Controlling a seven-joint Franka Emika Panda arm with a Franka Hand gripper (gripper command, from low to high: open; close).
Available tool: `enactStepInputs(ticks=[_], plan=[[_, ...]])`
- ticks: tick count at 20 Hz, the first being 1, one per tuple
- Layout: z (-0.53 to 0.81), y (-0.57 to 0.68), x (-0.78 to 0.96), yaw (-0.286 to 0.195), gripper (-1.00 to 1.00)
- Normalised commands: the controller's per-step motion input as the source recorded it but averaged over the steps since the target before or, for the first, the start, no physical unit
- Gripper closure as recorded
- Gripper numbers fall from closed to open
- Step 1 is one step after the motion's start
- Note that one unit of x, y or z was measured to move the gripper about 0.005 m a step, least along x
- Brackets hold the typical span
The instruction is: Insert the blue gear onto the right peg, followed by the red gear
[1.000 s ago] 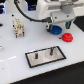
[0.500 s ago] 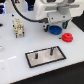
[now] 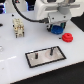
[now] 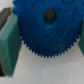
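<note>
The blue gear [image 4: 47, 30] fills the wrist view, a wide toothed disc with a dark centre hole, lying over the white table. My gripper [image 4: 46, 45] straddles it, and a teal finger [image 4: 10, 42] presses on its rim on each side. In the exterior view the gripper [image 3: 57, 27] hangs at the back right with the blue gear [image 3: 60, 30] under it. The small red gear [image 3: 66, 37] lies just beside it on the table. The grey black-edged plate [image 3: 44, 59] sits nearer the front, carrying the right peg [image 3: 50, 50] and its left twin [image 3: 36, 56].
A white and tan fixture [image 3: 18, 28] stands at the exterior view's left. The white arm body [image 3: 50, 9] and its black cable fill the back.
The arm has shifted slightly over the blue gear. Both gears and the plate stay where they were.
</note>
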Motion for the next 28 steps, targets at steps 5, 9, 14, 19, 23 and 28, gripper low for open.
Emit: enactStepInputs(ticks=[5,9,14,19,23,28], plan=[[0.41,0.02,0.15,0.000,1.00],[0.61,-0.01,0.39,0.000,1.00],[0.57,-0.08,0.58,0.000,1.00],[0.43,-0.17,0.77,0.000,1.00],[0.38,-0.31,0.81,0.000,1.00],[0.34,-0.31,0.81,0.000,1.00]])
